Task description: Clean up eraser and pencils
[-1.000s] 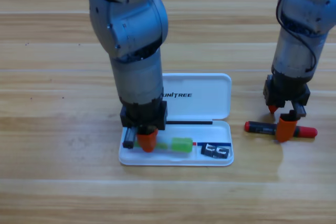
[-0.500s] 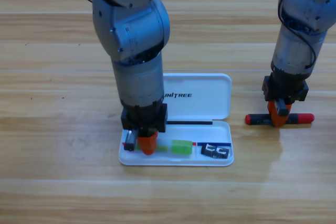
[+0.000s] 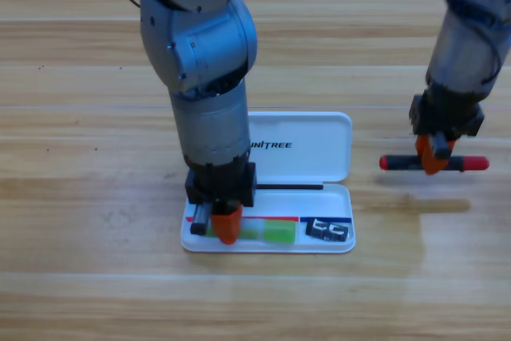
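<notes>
- Step in hand, as judged from the scene: the right gripper (image 3: 436,157) is clamped on the red pencil (image 3: 433,163) near its middle and holds it level above the table (image 3: 88,117), with a shadow on the wood below it. The pencil is to go into the tray of the white case (image 3: 339,241).
- To do this well, keep the pencil level and parallel to the long side of the tray. Bring it over the bare strip of the tray and lower it fully before the jaws part.
- The left gripper (image 3: 223,225) points down into the left end of the tray, over the pale end of the green pencil (image 3: 275,233). I cannot tell whether its jaws are apart or together. It should be out of the tray before the right arm arrives, as both would crowd the same narrow space.
- The red pencil is a slim stick, red at both ends, its middle hidden by the orange jaws. It is well apart from the case, to its right.
- The green pencil runs lengthwise along the tray, bright green on the right.
- The eraser (image 3: 328,231), a small black block with white marks, lies in the right end of the tray, just beside the green pencil.
</notes>
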Controlling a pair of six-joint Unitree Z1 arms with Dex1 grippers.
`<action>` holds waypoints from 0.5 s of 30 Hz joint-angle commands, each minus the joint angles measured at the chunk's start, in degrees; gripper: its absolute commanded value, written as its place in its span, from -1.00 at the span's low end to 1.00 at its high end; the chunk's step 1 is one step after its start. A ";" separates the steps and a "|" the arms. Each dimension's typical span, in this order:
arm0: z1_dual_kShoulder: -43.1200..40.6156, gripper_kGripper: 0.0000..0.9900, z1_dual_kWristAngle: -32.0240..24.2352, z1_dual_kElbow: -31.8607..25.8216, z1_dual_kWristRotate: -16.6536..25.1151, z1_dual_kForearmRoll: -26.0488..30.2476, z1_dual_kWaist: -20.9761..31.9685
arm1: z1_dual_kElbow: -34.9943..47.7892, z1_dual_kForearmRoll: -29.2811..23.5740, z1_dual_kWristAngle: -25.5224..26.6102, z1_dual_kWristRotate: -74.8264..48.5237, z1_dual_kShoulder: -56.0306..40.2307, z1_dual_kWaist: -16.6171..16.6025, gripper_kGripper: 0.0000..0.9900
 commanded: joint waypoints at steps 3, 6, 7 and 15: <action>2.85 -1.00 -0.82 -0.49 -0.62 1.19 2.55 | 1.12 4.69 1.05 2.02 -5.32 2.94 -1.00; 2.85 -1.00 -0.82 -1.80 -0.53 2.50 2.82 | 0.59 5.04 1.14 2.55 -5.93 3.56 -1.00; 2.85 -1.00 -0.82 -2.42 -0.53 3.03 2.91 | 0.42 5.22 1.05 2.64 -6.02 3.65 -1.00; 2.76 -1.00 -0.91 -3.12 -0.53 4.00 2.99 | 0.15 5.39 0.79 3.43 -6.02 4.17 -1.00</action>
